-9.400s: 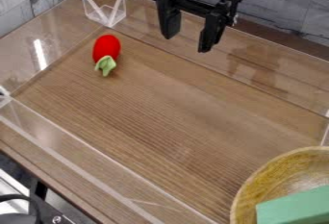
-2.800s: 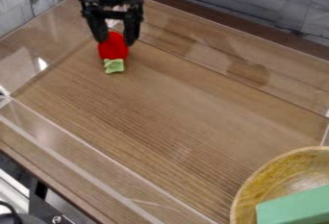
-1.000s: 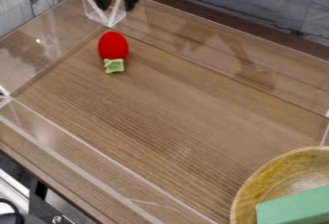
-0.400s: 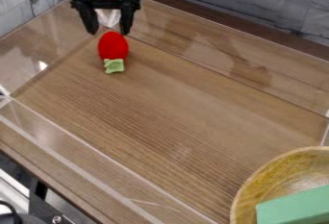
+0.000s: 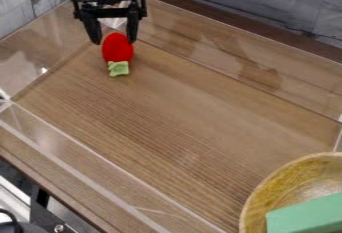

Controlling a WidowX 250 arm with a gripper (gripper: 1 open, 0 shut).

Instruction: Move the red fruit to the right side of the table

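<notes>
The red fruit (image 5: 118, 47) lies on the table (image 5: 201, 107) near its far left corner, its pale green cap (image 5: 119, 68) pointing toward the camera. My gripper (image 5: 111, 34) hangs straight down over the far half of the fruit. It is open, with one black finger (image 5: 86, 27) left of the fruit and the other right of it. The fingertips reach down to about the top of the fruit, and whether they touch it I cannot tell. Nothing is gripped.
A round yellowish wooden bowl (image 5: 297, 182) stands at the near right corner with a green block (image 5: 315, 220) in it. Low clear acrylic walls (image 5: 80, 182) edge the tabletop. A clear folded piece stands behind the gripper at the far left.
The gripper has moved left from the upper middle of the view to the fruit, its jaws staying wide. The fruit has shifted slightly to the right.
</notes>
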